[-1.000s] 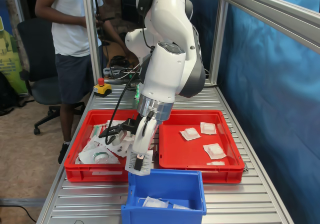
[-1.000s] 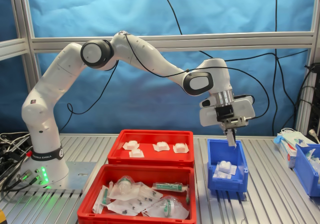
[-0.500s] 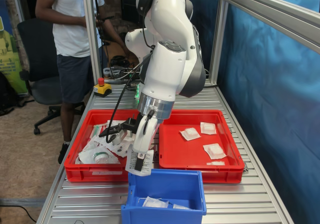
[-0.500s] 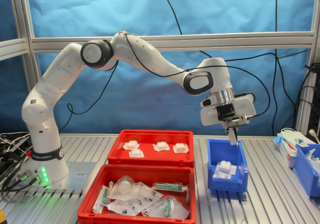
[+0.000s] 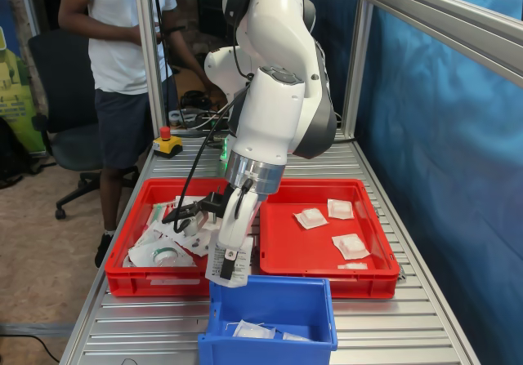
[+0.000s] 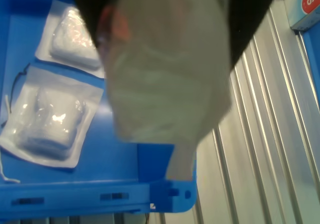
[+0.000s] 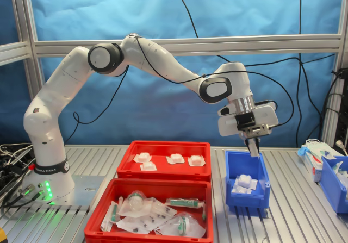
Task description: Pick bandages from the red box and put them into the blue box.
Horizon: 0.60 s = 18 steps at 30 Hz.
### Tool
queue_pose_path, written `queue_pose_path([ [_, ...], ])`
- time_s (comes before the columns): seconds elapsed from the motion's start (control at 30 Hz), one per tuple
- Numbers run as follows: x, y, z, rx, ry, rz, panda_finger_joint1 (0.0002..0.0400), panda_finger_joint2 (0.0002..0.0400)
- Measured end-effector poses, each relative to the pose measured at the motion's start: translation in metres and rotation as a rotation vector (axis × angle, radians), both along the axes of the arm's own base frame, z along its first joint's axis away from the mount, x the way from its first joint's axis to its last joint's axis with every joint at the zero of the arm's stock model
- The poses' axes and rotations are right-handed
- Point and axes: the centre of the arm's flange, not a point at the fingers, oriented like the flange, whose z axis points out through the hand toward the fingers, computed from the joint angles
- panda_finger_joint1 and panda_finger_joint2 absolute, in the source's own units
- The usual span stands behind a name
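Since a second earlier the end effector [image 7: 253, 148] had stayed at the same height, clamped on a bandage [image 5: 229, 265] over the blue box [image 7: 246, 198]; releasing it seemed the next move.

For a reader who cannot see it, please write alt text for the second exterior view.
A white robot arm holds its gripper over a blue box that contains white pouches. At the second exterior view's left are two red boxes: one with four pouches, one with clear packets.

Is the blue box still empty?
No, in the wrist view two white bandages already lie on the floor of the blue box.
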Motion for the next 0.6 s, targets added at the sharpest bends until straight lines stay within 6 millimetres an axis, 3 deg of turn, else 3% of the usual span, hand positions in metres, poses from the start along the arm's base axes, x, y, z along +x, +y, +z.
queue_pose_path([
  [0.03,0.0000,0.0001,0.0000,0.000,0.000,0.000,0.0077,0.0077],
  [0.07,0.0000,0.0001,0.0000,0.000,0.000,0.000,0.0125,0.0125],
  [0.2,0.0000,0.0001,0.0000,0.000,0.000,0.000,0.0125,0.0125],
  [0.23,0.0000,0.0002,0.0000,0.000,0.000,0.000,0.0175,0.0175],
  [0.33,0.0000,0.0002,0.0001,0.000,0.000,0.000,0.0175,0.0175],
  [0.37,0.0000,0.0002,0.0000,0.000,0.000,0.000,0.0225,0.0225],
  [0.5,0.0000,0.0002,0.0001,0.000,0.000,0.000,0.0225,0.0225],
  [0.53,0.0000,0.0002,0.0001,0.000,0.000,0.000,0.0275,0.0275],
  [0.6,0.0000,0.0002,0.0001,0.000,0.000,0.000,0.0275,0.0275],
])
